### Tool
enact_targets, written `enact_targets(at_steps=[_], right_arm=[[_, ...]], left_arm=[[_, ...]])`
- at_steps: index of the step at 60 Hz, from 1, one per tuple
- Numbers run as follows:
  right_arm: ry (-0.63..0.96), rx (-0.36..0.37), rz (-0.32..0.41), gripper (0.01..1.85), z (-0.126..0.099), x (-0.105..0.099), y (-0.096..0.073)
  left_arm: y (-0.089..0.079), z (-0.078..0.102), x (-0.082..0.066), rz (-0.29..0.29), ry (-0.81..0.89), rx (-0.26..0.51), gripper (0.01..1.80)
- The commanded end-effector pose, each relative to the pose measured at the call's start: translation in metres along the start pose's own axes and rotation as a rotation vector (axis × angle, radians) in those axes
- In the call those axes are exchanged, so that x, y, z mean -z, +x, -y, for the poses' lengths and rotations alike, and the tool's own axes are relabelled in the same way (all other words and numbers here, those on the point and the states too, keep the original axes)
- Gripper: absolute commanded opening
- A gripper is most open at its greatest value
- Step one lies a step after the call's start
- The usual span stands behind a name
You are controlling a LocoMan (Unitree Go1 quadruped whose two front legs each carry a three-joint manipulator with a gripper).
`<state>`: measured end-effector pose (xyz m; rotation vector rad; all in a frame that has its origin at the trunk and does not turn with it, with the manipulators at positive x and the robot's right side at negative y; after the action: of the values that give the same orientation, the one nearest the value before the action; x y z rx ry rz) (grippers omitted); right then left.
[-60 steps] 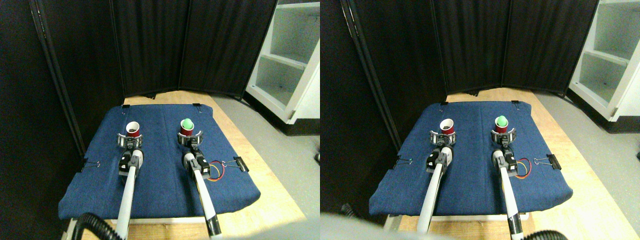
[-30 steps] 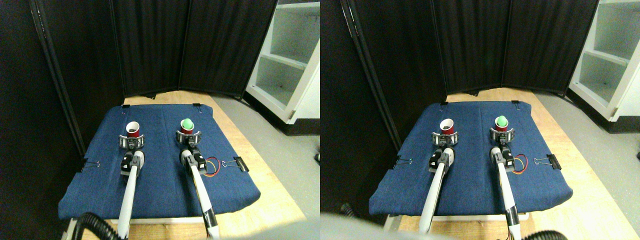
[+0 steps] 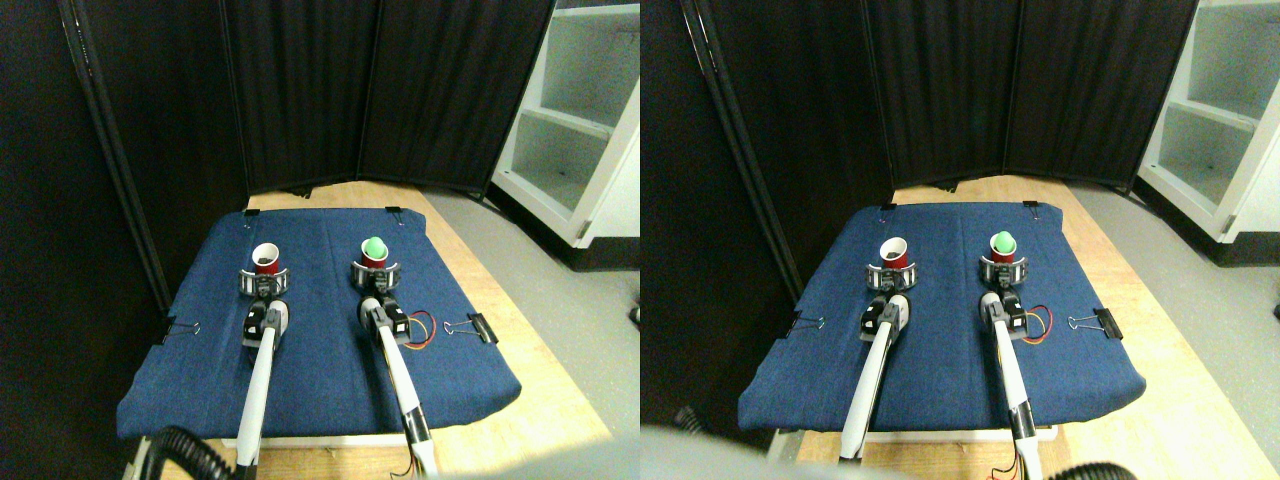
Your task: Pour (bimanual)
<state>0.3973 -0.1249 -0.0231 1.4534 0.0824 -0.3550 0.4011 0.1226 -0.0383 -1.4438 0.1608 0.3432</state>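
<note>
Two red cups stand upright, mouths up, on the blue cloth toward its far edge: the left cup shows something dark inside, the right cup carries one green ball at its rim. The left gripper rings the left cup's base and the right gripper the right cup's; each seems closed on its cup, though small here. Two binder clips sit on the cloth's side edges.

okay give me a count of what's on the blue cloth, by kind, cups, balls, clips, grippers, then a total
Red cups: 2, left cup and right cup
Green balls: 1, green ball, sitting in the right cup
Binder clips visible at the blue cloth edges: 4, including the large clip
Grippers: 2, left gripper and right gripper
Total: 9
</note>
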Motion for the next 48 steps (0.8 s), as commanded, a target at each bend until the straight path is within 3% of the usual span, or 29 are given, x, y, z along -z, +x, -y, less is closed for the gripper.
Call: enact_targets(at_steps=[1,48], right_arm=[[0.021,-0.019,0.010,1.11,-0.003,0.000,0.003],[0.072,0.020,0.023,1.10,0.003,-0.007,0.021]], left_arm=[[0.005,-0.001,0.006,-0.013,-0.001,0.004,1.16],[0.015,-0.003,0.010,-0.005,0.007,-0.007,1.15]])
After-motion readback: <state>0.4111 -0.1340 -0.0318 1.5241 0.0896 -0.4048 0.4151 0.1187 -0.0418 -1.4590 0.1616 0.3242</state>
